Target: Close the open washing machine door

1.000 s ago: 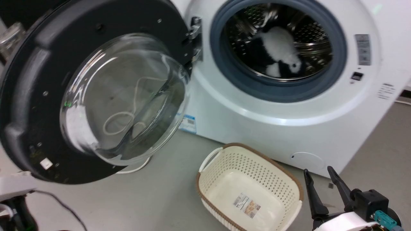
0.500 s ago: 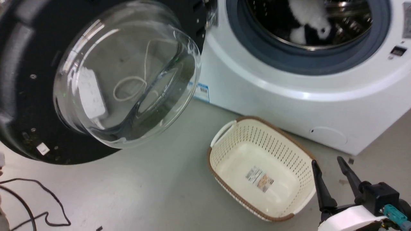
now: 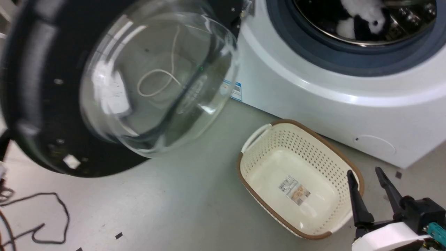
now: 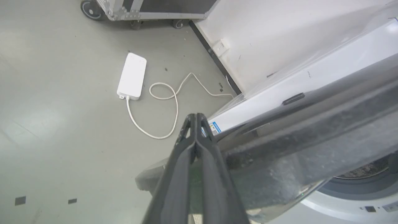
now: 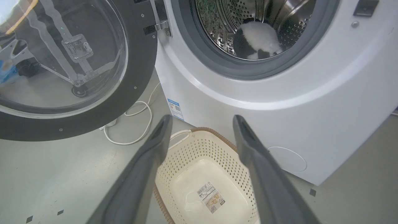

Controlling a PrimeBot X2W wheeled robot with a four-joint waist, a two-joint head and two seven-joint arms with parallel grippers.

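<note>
Blurred, top cropped: washing machine door — basket label print too small to read.

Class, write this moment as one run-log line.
washing machine door: open | left gripper: shut, beside door | right gripper: open, near basket

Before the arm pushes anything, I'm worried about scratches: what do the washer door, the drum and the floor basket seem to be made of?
Door: dark ring, probably plastic, smooth with a sheen; its window is clear, likely glass, see-through with bright reflections. Drum: shiny perforated metal, probably steel. Basket: cream plastic by its moulded holes, slightly glossy, with a brown rim.
</note>
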